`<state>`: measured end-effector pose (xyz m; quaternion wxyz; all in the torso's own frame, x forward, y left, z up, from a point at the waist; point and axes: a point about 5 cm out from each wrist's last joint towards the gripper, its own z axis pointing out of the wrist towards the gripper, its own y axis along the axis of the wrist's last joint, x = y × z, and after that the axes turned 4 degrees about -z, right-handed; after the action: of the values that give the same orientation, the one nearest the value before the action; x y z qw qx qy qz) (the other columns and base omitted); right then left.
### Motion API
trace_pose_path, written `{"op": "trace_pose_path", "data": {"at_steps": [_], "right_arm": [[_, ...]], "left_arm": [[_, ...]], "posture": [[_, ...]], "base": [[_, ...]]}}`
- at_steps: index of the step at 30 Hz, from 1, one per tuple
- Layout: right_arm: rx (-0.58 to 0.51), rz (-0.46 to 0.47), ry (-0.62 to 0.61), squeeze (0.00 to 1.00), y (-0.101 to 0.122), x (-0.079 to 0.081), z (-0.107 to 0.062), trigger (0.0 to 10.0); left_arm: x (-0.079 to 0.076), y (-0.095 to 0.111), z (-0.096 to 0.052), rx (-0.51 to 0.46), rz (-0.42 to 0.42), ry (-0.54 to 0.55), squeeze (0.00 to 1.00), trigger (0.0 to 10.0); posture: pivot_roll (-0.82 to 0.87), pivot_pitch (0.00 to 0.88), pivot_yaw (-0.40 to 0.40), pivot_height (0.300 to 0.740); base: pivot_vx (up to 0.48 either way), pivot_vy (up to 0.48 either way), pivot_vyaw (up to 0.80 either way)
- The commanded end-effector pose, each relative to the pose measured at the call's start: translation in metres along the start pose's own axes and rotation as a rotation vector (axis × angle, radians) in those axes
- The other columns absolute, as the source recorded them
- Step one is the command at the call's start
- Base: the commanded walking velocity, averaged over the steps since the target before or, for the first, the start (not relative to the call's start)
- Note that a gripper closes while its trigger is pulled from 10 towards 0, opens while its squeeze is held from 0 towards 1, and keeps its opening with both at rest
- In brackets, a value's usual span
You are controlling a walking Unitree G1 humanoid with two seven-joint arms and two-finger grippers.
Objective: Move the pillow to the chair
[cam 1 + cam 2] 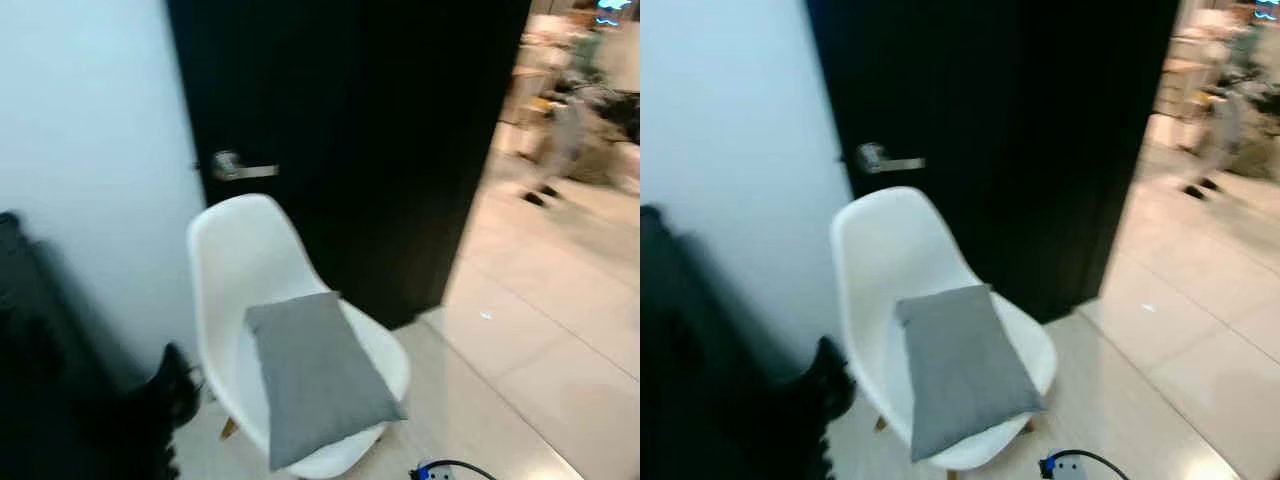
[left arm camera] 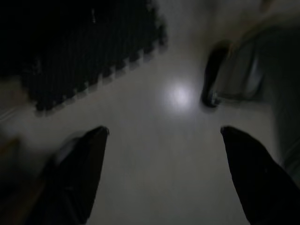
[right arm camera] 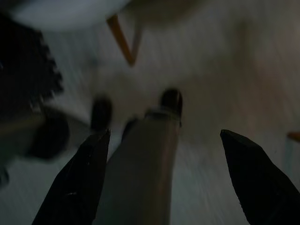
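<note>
A grey pillow [image 1: 318,378] lies flat on the seat of a white shell chair [image 1: 243,266], which stands in front of a black door. The same pillow [image 1: 966,365] and chair [image 1: 885,258] appear in the right eye view. My left gripper [image 2: 164,133] hangs open over pale floor, nothing between its fingers. My right gripper [image 3: 161,138] is also open, pointing down at the floor and at my own grey leg [image 3: 140,173] and foot. The chair's wooden legs [image 3: 123,40] sit just beyond it.
The black door [image 1: 350,130] with a silver handle [image 1: 240,168] stands behind the chair, a pale wall [image 1: 90,150] to its left. A dark object [image 1: 60,380] fills the lower left. A blue-and-white device with a cable [image 1: 440,470] lies on the tiled floor. A person [image 1: 560,140] stands far right.
</note>
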<state>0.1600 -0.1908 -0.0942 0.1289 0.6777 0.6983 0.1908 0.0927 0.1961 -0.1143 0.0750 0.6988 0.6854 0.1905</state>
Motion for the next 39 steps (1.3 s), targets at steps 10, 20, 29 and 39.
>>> {"op": "trace_pose_path", "data": {"at_steps": [10, 20, 29, 39], "right_arm": [[0.048, -0.015, -0.003, 0.00, -0.0154, 0.0003, -0.0012, 10.0], [0.051, -0.033, -0.004, 0.00, -0.0157, 0.0000, -0.0013, 10.0], [0.054, -0.047, -0.003, 0.00, -0.0159, -0.0001, -0.0014, 10.0], [0.057, -0.055, -0.004, 0.00, -0.0163, 0.0000, -0.0014, 10.0]], "left_arm": [[-0.0083, 0.0045, 0.0005, -0.008, 0.027, -0.031, 0.00, 10.0], [-0.0092, 0.0045, 0.0004, -0.010, 0.033, -0.033, 0.00, 10.0], [-0.0102, 0.0052, 0.0004, -0.013, 0.042, -0.037, 0.00, 10.0], [-0.0111, 0.0065, 0.0004, -0.021, 0.033, -0.041, 0.00, 10.0]], "posture": [[0.09, 0.000, -0.067, 0.740], [0.10, 0.000, -0.071, 0.740], [0.10, 0.000, -0.070, 0.740], [0.09, 0.000, -0.066, 0.740]], "base": [[-0.330, 0.000, 0.00], [-0.329, 0.000, 0.00], [-0.329, 0.000, 0.00], [-0.193, 0.000, 0.00]]}}
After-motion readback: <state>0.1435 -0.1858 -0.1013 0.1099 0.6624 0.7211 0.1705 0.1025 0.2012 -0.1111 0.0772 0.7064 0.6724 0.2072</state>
